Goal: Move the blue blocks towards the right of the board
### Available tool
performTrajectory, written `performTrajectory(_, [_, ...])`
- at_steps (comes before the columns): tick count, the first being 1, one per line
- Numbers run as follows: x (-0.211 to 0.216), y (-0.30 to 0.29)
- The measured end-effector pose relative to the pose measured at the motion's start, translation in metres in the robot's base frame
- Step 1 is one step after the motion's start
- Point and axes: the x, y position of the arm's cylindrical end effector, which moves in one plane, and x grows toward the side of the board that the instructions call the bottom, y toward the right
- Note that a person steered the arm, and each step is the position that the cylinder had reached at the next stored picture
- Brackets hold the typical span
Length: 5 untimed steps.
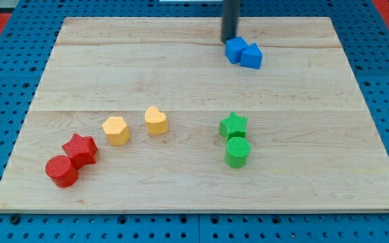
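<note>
Two blue blocks sit touching near the view's top right of centre: a blue cube-like block (236, 50) on the left and a blue block with a peaked outline on its right. My dark rod comes down from the view's top, and my tip (229, 40) stands just at the upper left edge of the left blue block, touching or nearly touching it.
The wooden board (181, 74) lies on a blue pegboard. A yellow hexagon block (116, 129) and a yellow heart block (156, 120) sit left of centre. A red star (80, 148) and red cylinder (62, 170) are lower left. A green star (233, 125) and green cylinder (238, 152) are right of centre.
</note>
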Motion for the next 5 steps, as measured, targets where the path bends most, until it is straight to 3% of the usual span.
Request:
performTrajectory(2, [0.031,0.099])
performTrajectory(4, [0.018,0.060])
performTrajectory(5, [0.087,0.053])
